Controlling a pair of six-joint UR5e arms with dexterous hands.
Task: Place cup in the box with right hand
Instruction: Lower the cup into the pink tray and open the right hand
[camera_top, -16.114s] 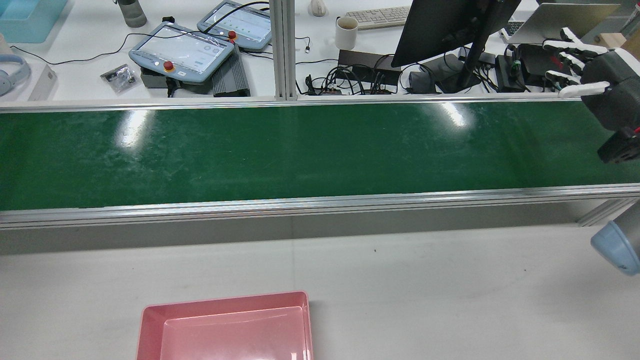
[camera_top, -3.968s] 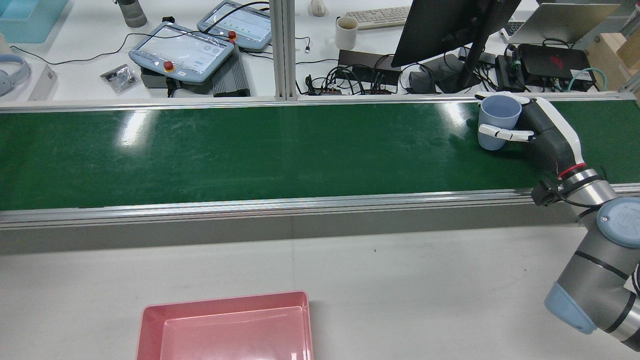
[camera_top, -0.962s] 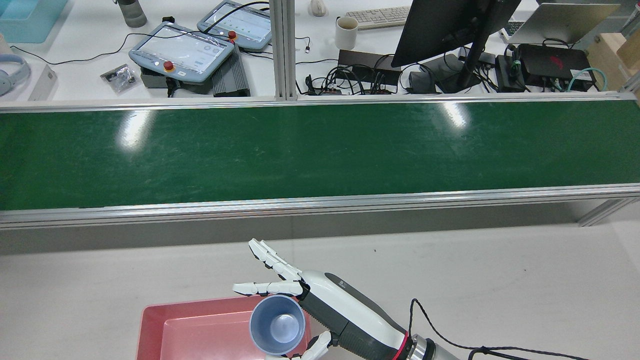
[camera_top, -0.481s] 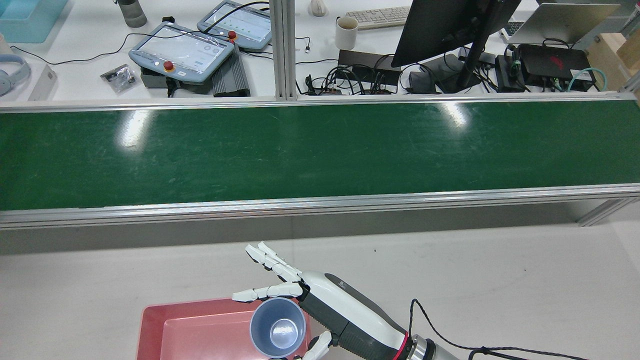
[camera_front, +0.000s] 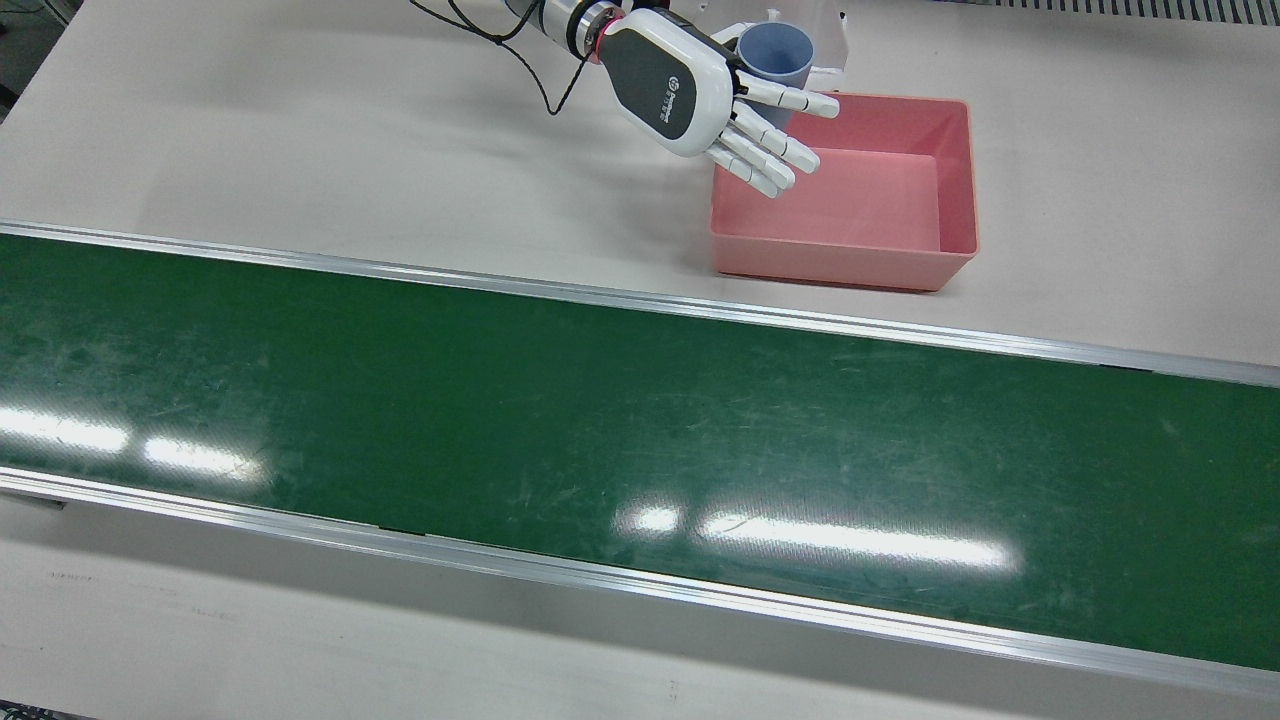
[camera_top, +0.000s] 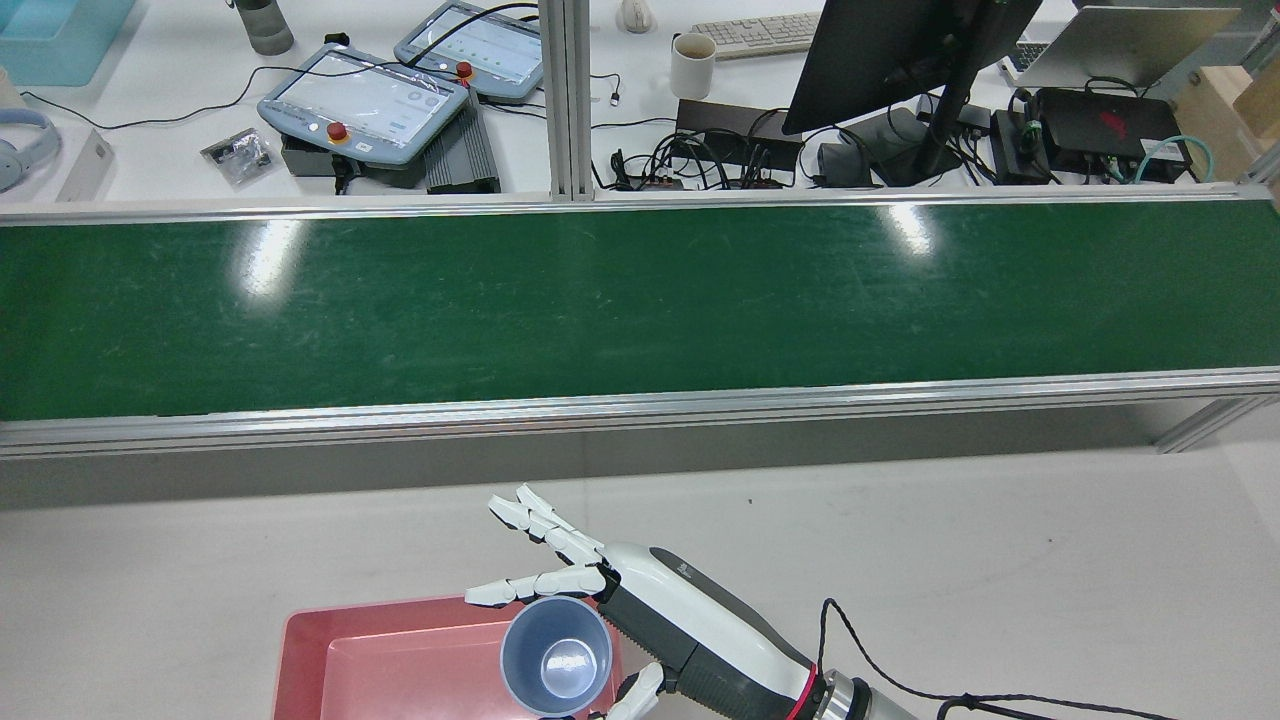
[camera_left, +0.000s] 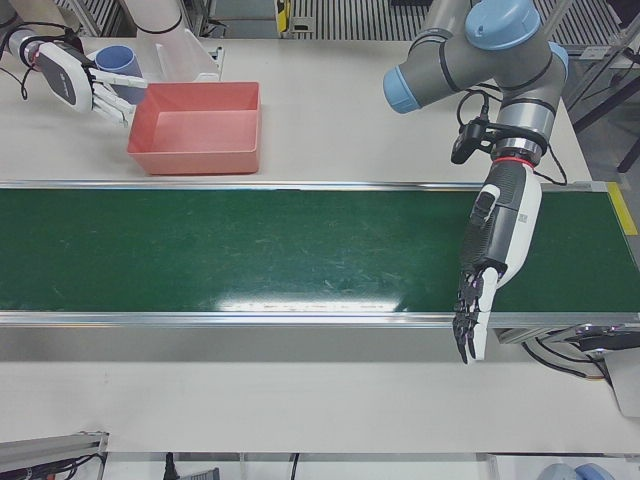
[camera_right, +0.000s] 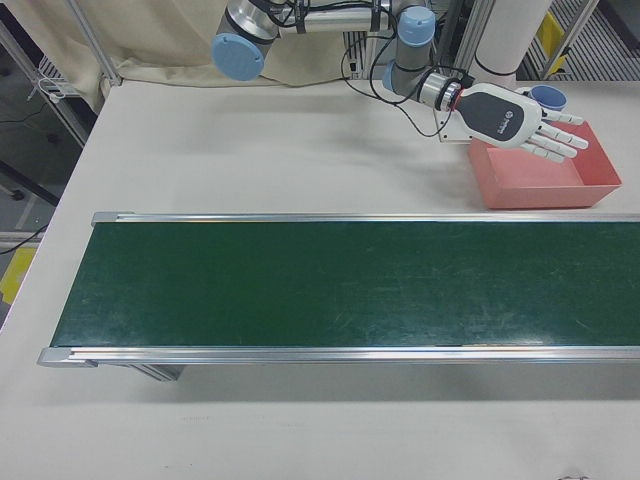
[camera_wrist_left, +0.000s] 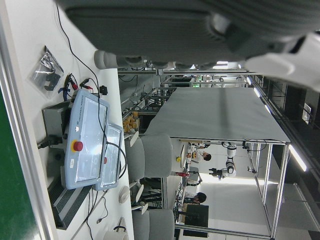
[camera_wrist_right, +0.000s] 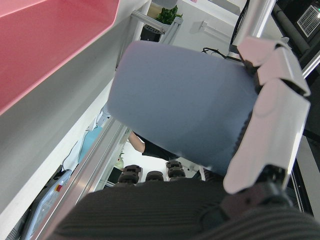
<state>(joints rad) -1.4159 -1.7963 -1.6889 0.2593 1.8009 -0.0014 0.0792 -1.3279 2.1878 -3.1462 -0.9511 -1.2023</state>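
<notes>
Rear view: right robot hand (camera_top: 640, 600) holds cup (camera_top: 556, 655) above pink box (camera_top: 330, 650).

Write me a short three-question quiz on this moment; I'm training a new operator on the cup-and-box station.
1. True or false: the blue cup is lying on the green belt.
2. Multiple choice: the pink box holds (A) a cup, (B) nothing visible, (C) a ball.
3. Fill in: the left hand hangs over the ____, holding nothing.

Key
1. False: the right hand has it at the box's corner, above the table, most fingers spread out.
2. B.
3. Belt.
</notes>
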